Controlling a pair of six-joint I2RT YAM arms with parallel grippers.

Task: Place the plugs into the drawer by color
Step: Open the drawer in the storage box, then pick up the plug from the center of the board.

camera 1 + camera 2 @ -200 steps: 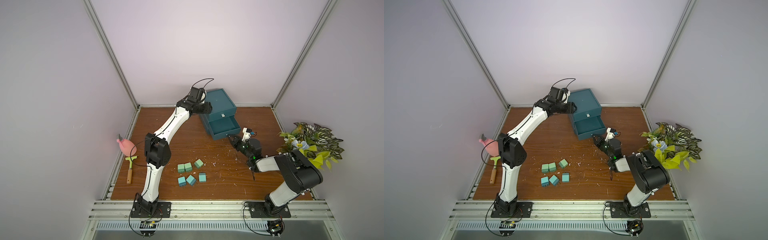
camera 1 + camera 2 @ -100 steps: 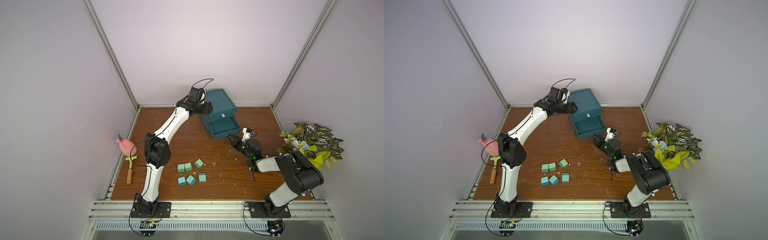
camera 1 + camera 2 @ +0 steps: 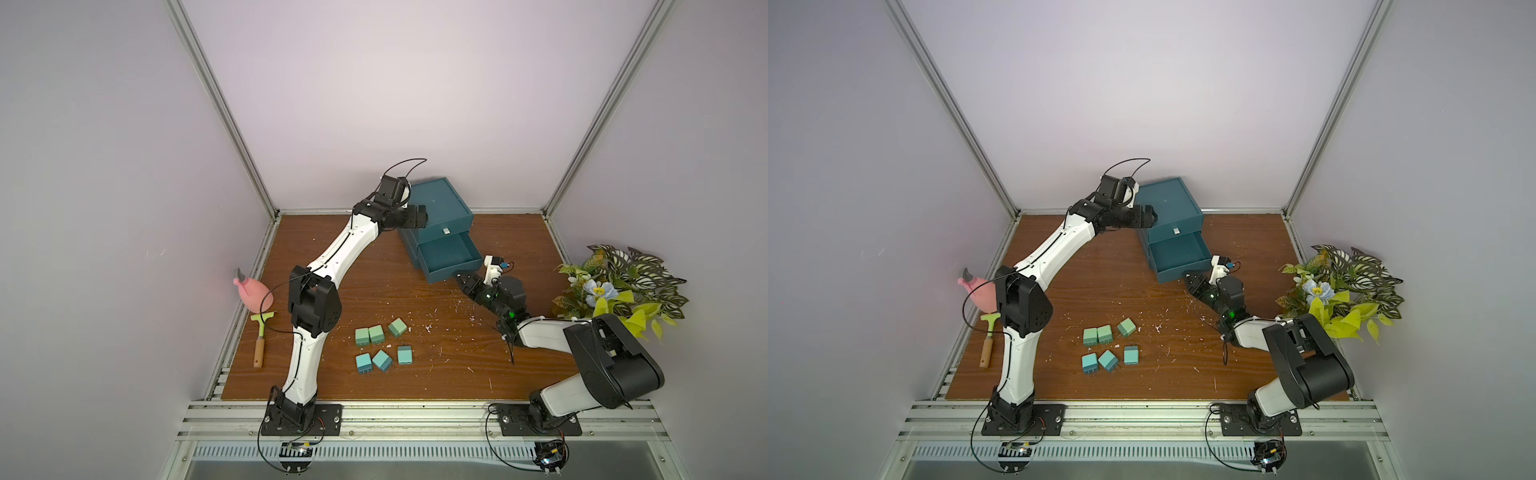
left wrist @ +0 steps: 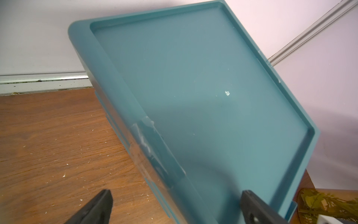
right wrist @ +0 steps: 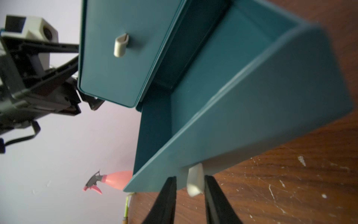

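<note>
Only close-up: handle (image 5: pixel 194 181) between gripper (image 5: pixel 190 178) jaws

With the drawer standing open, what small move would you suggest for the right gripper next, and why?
Probably draw the right gripper straight back off the white tab handle. Its jaws stand apart on either side of the tab, the drawer is pulled out and looks empty, and six plugs, green and turquoise, wait on the table.
</note>
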